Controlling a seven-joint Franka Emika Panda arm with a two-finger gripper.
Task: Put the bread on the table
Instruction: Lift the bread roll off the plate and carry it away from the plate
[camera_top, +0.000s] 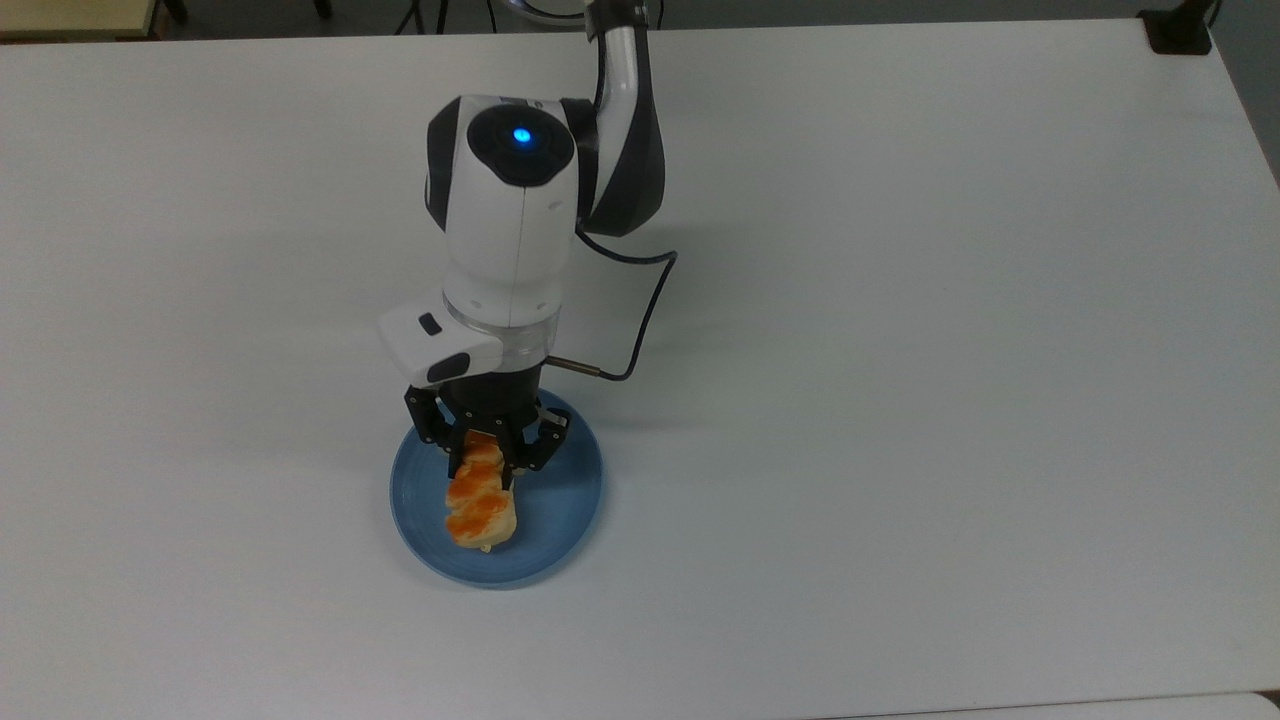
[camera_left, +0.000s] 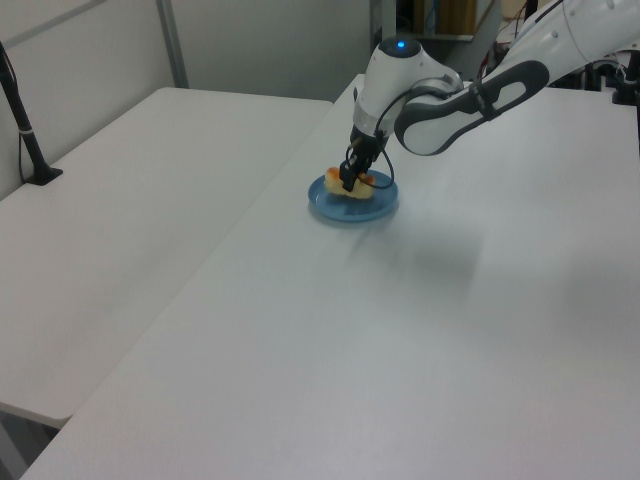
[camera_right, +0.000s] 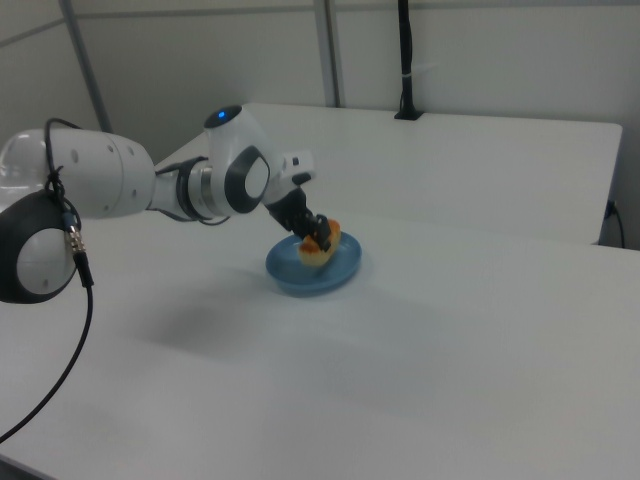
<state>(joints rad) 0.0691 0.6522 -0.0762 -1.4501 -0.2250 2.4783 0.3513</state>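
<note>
White table (camera_top: 900, 400) bears a blue plate (camera_top: 560, 520); fingers (camera_top: 503, 473) clamp the bread (camera_top: 478, 510).

Pale grey wall panels (camera_right: 480, 45) behind, split by upright metal posts (camera_right: 327, 52). A second white table (camera_left: 110, 190) just beside, on the left view's left, with a black clamp-mounted pole (camera_left: 25, 130) at its far edge. The same black pole (camera_right: 405, 60) upright at the back in the right view. Even, soft light, faint shadows.
</note>
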